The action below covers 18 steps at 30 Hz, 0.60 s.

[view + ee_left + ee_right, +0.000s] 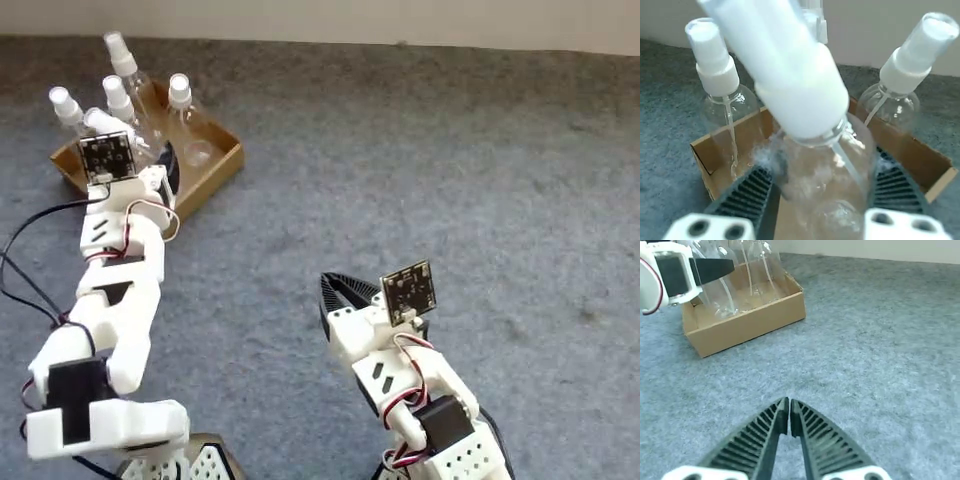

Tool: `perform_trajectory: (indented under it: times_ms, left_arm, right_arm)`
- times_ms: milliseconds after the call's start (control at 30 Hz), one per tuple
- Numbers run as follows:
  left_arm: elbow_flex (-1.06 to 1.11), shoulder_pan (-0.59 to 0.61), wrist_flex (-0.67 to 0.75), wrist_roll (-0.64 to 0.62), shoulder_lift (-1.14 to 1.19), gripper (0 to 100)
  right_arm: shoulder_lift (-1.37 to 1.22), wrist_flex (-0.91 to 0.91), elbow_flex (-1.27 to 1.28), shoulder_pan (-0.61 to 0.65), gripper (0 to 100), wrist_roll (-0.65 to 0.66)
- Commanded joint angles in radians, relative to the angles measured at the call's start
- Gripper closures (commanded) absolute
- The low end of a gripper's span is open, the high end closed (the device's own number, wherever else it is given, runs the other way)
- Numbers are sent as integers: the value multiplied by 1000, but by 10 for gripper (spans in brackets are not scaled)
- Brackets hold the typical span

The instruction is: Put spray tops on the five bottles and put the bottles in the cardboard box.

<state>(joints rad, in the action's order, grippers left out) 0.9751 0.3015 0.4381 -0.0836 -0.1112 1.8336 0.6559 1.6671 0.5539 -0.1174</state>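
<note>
Claw [820, 196] gripping capped bottle [826, 162], 4 other bottles [722, 97] [896, 95] in box [710, 157]

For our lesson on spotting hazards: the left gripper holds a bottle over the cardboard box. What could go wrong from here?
1. The held bottle hangs tilted in the left gripper; released like that, it may topple.
2. The standing bottles crowd the cardboard box; lowering the held bottle could knock one over.

No text, label or number can be read anywhere (bottles and box alike).

Clear bottles [825, 195], white tops [790, 75], brown box [715, 155]
</note>
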Motion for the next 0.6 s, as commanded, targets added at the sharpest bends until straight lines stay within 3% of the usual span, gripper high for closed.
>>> perform_trajectory:
  times_ms: [0,567]
  left_arm:
    - [-70,5,83,155,39,874]
    - [-91,10,92,155,200,874]
  right_arm:
    - [8,5,174,-18,993,-8]
    - [8,5,174,-19,993,-8]
